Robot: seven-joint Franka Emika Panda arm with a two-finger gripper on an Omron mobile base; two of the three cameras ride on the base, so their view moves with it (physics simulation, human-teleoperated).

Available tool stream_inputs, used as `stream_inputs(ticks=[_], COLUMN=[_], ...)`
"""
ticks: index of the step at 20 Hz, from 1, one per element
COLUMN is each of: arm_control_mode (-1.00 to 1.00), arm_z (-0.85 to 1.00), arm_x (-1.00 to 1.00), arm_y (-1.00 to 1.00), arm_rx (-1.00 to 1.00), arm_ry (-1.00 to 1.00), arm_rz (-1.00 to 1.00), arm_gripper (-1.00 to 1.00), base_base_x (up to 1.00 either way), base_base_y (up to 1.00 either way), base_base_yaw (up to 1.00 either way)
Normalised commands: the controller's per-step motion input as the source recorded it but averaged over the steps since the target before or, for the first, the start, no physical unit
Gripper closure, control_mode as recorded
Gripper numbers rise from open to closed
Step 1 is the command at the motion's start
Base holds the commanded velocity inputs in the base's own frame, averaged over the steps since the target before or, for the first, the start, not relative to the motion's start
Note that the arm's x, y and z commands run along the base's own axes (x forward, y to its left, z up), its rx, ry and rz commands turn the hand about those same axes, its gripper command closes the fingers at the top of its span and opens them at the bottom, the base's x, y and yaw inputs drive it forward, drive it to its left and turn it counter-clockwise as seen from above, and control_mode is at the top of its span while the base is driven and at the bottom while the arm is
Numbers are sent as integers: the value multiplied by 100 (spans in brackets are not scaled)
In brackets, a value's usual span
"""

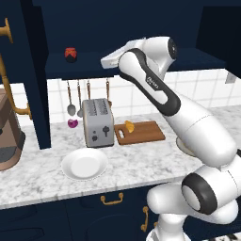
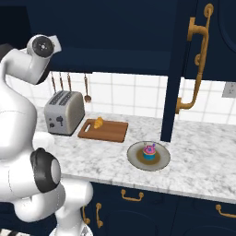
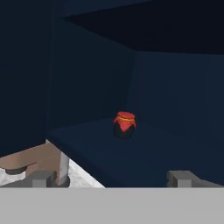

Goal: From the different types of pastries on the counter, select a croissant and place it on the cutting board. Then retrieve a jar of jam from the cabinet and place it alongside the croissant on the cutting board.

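Here, the croissant (image 1: pixel 129 126) lies on the cutting board (image 1: pixel 146 132); the gripper (image 3: pixel 111 178), jaws wide apart and holding nothing, faces the jar of jam (image 3: pixel 124 125) standing well back on the cabinet (image 3: pixel 144 153) shelf; next, likely a straight reach inward to straddle the jar.

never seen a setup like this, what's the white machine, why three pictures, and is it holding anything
The white machine is a robot arm in a simulated kitchen. Two pictures come from cameras behind it, left and right; the third looks out from its hand. On the marble counter lie a cutting board with a croissant on it, a toaster, a white plate and a cupcake on another plate. The gripper is open and holds nothing; it points into the dark cabinet at a red jar of jam on the shelf.
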Motion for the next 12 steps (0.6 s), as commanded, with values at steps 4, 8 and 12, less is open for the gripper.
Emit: stream_inputs(ticks=[4, 8, 12], arm_control_mode=[-100, -100, -100], arm_z=[6, 3, 0], arm_x=[58, 45, 9], arm_y=[4, 9, 13], arm_rx=[0, 0, 0], arm_ry=[0, 0, 0], arm_rz=[0, 0, 0], arm_gripper=[-100, -100, -100], base_base_x=[0, 0, 0], base_base_y=[0, 0, 0], base_base_yaw=[0, 0, 0])
